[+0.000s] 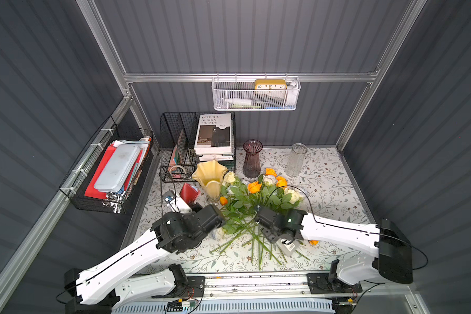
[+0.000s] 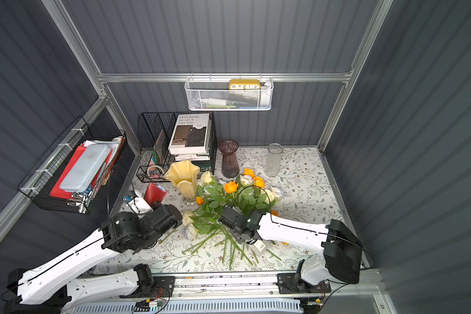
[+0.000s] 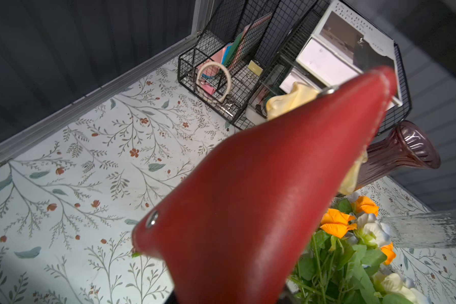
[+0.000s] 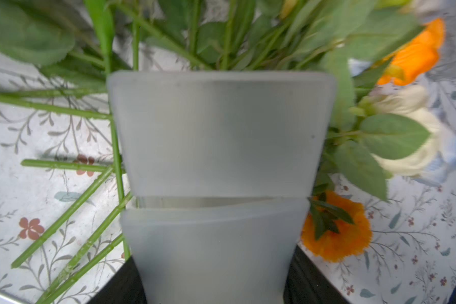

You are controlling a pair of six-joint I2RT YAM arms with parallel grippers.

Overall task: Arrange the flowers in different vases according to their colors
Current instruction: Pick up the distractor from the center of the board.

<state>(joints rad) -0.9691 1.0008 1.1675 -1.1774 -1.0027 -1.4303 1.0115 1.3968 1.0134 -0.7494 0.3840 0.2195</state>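
Left fingers (image 1: 195, 204): hidden behind a red snap case (image 3: 248, 197), so their state cannot be told. A creamy-yellow vase (image 1: 210, 174) is stood near the case. The flowers (image 1: 253, 187) are heaped on the counter (image 1: 337, 195) before a purple vase (image 1: 252, 160). Right fingers (image 4: 221, 131) are seen above the stems (image 4: 71, 228); whether 1 is gripped cannot be told. A clear vase (image 1: 295, 160) is stood furthest right. All 3 vases are upright.

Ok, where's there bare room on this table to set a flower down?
The widest bare tablecloth lies between the clear vase, the flower pile and the right wall. A smaller patch runs along the left wall, between the wire organizer and the left arm. The pile itself crowds the middle.
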